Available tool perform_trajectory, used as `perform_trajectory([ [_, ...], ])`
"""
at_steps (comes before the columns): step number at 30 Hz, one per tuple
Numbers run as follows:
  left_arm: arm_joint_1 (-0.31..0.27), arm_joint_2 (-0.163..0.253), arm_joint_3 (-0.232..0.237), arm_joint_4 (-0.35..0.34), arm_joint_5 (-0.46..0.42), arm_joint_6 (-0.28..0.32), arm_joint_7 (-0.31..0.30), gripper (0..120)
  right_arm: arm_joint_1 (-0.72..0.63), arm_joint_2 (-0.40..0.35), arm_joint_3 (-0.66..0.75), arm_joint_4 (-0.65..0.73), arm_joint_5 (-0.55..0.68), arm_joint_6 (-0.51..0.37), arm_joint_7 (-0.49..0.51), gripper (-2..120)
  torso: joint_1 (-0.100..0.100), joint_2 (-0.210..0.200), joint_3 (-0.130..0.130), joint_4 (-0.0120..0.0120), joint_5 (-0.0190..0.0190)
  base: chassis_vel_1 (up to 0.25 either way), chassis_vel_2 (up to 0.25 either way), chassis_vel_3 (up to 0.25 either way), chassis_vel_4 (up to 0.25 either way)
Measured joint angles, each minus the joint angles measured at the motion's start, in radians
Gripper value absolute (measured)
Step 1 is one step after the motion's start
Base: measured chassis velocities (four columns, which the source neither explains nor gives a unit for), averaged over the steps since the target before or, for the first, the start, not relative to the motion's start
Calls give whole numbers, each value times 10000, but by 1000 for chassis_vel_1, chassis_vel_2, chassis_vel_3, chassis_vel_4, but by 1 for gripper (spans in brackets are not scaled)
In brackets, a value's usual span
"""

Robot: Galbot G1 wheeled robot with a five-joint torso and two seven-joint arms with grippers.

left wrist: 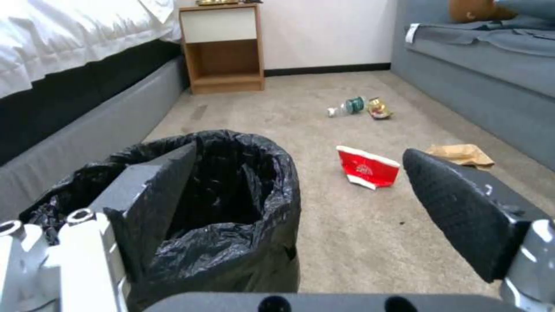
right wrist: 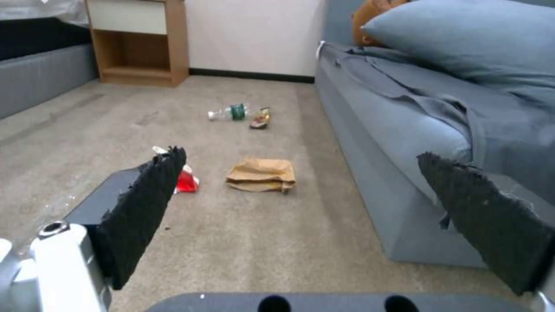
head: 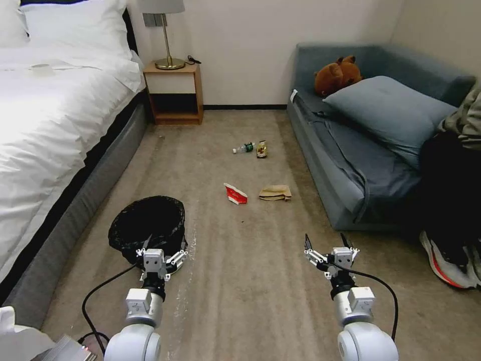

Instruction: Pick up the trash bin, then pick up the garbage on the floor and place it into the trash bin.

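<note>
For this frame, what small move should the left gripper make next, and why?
Probably close the left gripper on the trash bin. Its jaws are open at the bin's near rim; in the left wrist view one finger is inside the black liner and the other outside. The bin stands on the carpet, and the open right gripper holds nothing.

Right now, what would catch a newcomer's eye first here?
The black-lined trash bin on the carpet beside the bed, with the open left tool straddling its near rim. Ahead lie a red-and-white wrapper and brown paper bag; the open right tool hovers over bare carpet.
</note>
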State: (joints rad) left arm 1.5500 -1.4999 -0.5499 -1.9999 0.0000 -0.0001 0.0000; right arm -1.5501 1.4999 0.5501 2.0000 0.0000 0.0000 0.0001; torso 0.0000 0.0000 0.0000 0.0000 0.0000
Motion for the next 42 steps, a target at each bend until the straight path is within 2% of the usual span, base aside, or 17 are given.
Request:
perform_trajectory([
  [42, 0, 0, 0, 0, 0, 1, 0, 94, 0, 1, 0, -1, 0, 0, 0, 100, 0, 0, 0, 0, 0, 0, 0, 0, 0],
])
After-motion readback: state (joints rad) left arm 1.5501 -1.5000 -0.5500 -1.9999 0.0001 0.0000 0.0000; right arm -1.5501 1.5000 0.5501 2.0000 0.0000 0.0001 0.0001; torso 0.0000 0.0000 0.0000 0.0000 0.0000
